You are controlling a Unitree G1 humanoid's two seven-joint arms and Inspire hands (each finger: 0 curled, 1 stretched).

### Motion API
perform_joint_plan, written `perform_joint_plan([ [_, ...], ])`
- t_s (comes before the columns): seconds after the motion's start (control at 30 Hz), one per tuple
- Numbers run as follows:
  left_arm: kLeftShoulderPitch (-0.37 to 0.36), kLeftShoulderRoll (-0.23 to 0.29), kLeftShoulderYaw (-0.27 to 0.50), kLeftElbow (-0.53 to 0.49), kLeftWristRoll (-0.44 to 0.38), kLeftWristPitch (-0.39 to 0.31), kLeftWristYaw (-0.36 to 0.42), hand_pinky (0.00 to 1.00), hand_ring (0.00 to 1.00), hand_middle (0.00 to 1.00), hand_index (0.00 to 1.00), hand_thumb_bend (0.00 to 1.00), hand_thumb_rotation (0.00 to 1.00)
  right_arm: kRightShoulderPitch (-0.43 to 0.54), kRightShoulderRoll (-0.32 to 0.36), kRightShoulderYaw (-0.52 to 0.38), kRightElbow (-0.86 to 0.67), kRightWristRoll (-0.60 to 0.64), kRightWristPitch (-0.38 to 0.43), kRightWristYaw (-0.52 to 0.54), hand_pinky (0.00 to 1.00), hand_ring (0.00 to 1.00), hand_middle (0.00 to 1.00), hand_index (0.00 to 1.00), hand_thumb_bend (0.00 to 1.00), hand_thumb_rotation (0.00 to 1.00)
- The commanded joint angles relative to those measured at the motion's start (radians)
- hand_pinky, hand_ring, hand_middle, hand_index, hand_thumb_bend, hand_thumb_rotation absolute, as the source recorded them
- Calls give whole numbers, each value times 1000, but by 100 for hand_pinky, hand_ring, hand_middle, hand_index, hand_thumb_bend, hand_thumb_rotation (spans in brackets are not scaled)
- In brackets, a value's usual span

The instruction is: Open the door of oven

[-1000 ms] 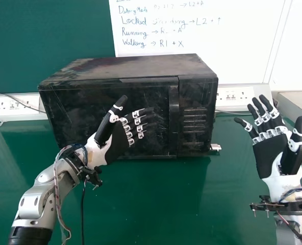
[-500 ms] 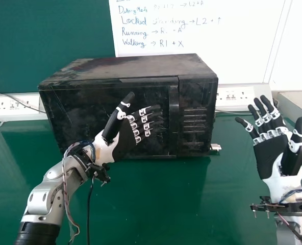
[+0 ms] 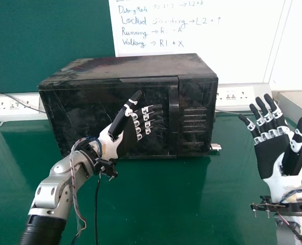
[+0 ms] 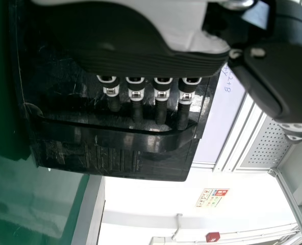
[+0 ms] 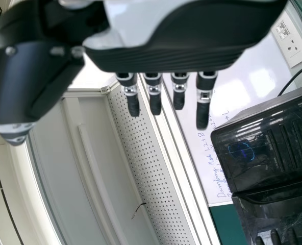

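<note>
In the head view my left hand [image 3: 128, 133] is before the door of the black oven [image 3: 197, 92], fingers straight and pointing right, thumb raised. The fingertips are just left of the vertical door handle [image 3: 174, 120]. In the left wrist view the straight fingers of my left hand [image 4: 135, 64] reach toward the handle [image 4: 115, 138]; whether they touch it I cannot tell. The oven door is closed. My right hand [image 3: 271, 153] is open, fingers up, right of the oven. The right wrist view has my right hand [image 5: 166, 56] too, with the oven [image 5: 273, 148] beside it.
The oven stands on a green table [image 3: 156, 204]. Behind it are wall sockets [image 3: 235, 96], a cable and a whiteboard [image 3: 192, 30] with writing. A small white plug [image 3: 216, 147] lies by the oven's right side, and a pale ledge [image 3: 296, 104] is at the far right.
My left hand and forearm have moved to the right along the oven's front, bringing the fingertips closer to the handle. My right hand has barely shifted. The door has not moved.
</note>
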Motion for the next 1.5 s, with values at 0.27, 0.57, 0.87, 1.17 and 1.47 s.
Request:
perform_joint_plan([
  [0.27, -43, -15, 9, 73, 29, -29, 13, 87, 99, 100, 100, 100, 84, 6, 4, -2, 1, 9, -4, 1, 86, 96, 97, 91, 100, 84],
  [0.57, -85, -27, 7, 146, 40, -51, 22, 85, 98, 100, 99, 100, 83, 5, 5, -2, 3, 8, -6, 2, 85, 96, 97, 91, 100, 85],
  [0.87, -125, -48, 18, 195, 25, -39, 21, 81, 96, 100, 98, 100, 79, 9, 8, 2, 0, 11, -6, 7, 84, 96, 97, 91, 100, 83],
  [1.17, -180, -66, 28, 270, 24, -36, 30, 86, 95, 100, 98, 100, 78, 15, 12, 7, -19, 1, -10, -5, 84, 95, 97, 91, 100, 86],
  [1.47, -222, -84, 43, 355, 18, -50, 12, 84, 96, 100, 99, 100, 78, 21, 15, 12, -42, 15, 5, -15, 87, 97, 97, 91, 100, 85],
])
